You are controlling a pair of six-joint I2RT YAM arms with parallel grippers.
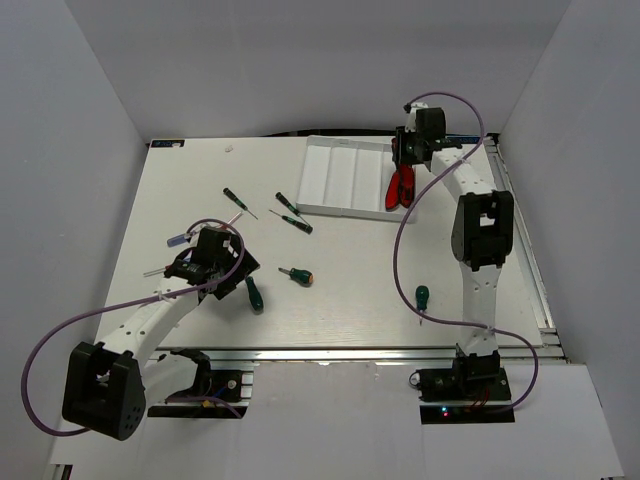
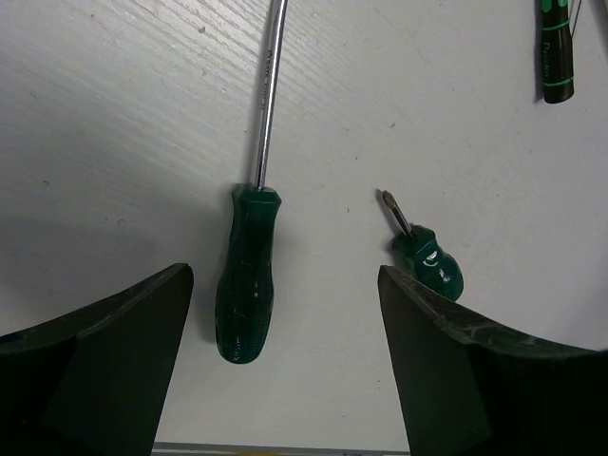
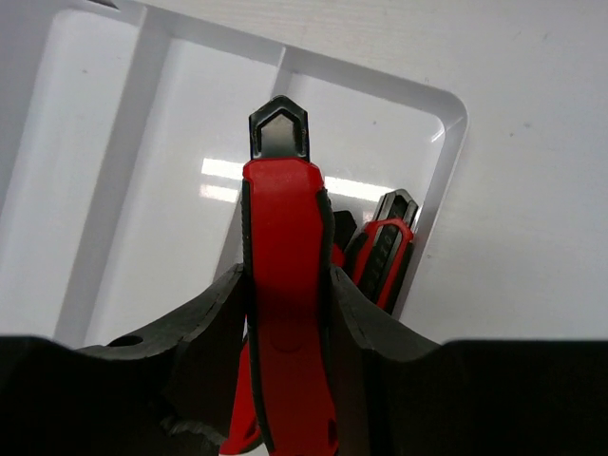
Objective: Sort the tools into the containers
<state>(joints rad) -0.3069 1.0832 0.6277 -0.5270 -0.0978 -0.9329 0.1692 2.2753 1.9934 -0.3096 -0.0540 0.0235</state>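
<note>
The white tray (image 1: 340, 175) lies at the back of the table. My right gripper (image 1: 407, 160) hangs over its rightmost compartment (image 3: 432, 142). In the right wrist view the gripper (image 3: 285, 290) is shut on a red-and-black utility knife (image 3: 283, 228) that points down into that compartment. Another red-and-black knife (image 3: 385, 247) lies in it. My left gripper (image 1: 238, 278) is open and empty over the near left of the table. In the left wrist view the gripper (image 2: 285, 280) frames a big green-handled screwdriver (image 2: 247, 285). A stubby green one (image 2: 429, 263) lies by the right finger (image 2: 475, 370).
A stubby screwdriver with an orange end (image 1: 296, 274) lies mid-table. A green stubby one (image 1: 423, 297) lies by the right arm. Three thin green-and-black screwdrivers (image 1: 290, 212) lie left of the tray. A tiny blue-handled one (image 1: 180, 238) lies behind my left gripper. White walls ring the table.
</note>
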